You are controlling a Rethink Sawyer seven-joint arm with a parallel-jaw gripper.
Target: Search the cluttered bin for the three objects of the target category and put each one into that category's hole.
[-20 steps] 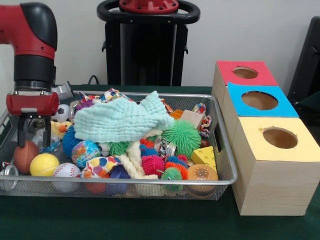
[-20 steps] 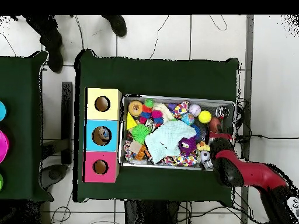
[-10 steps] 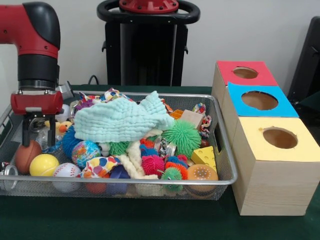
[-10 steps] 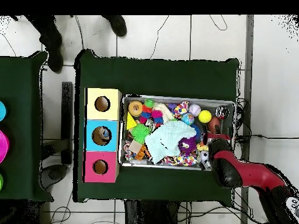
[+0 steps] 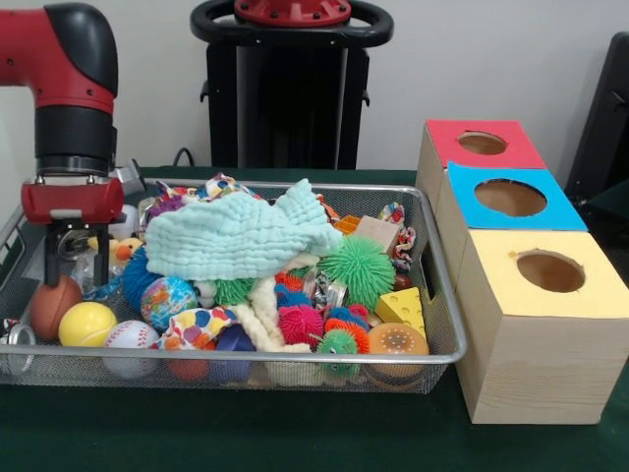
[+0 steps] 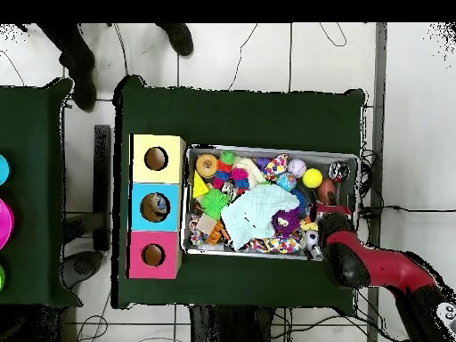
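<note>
Bin [image 5: 447,334] clutter sits under my end effector [image 5: 72,258], brown ball [image 5: 51,305] just below it. Fingers apart, holding nothing.

Wire bin [image 5: 440,324] heaped with toys beside three-holed box [image 5: 550,324].

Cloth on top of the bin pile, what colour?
Pale mint green cloth, plain with a crinkled texture. Shows best in the front view.
</note>
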